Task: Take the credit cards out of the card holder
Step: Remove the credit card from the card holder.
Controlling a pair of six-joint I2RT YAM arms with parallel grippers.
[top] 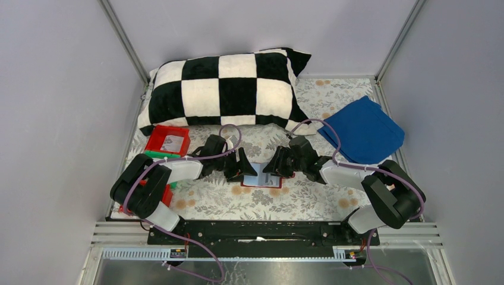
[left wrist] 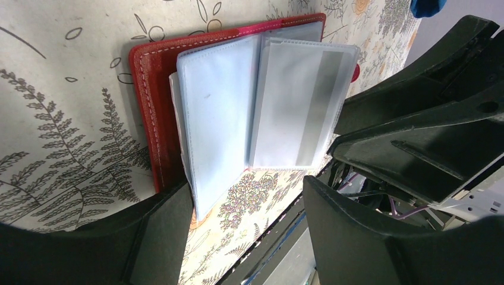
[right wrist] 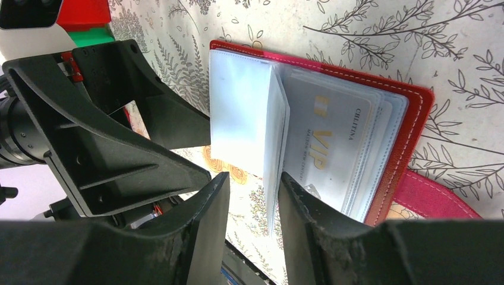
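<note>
Red tray (top: 154,141): far left of the table (top: 309,199), well apart from the work.
Left pincer (left wrist: 246,196): jaws wide apart, holding nothing; one finger sits at the near corner of the card holder (left wrist: 156,113). I cannot tell whether it presses there.
Card holder: lies open and flat at table centre, between the two pincers.
Credit cards (right wrist: 333,148): in their clear sleeves; the pale one marked VIP is plainest.
Right pincer (right wrist: 254,181): jaws apart, one on each side of a raised sleeve leaf, not pinching it.
Blue cloth (top: 364,130): far right, untouched.
Step in hand: exposing a card; none is out.
Next move: likely to steady the cover, then grip the card's edge rather than the sleeve.
</note>
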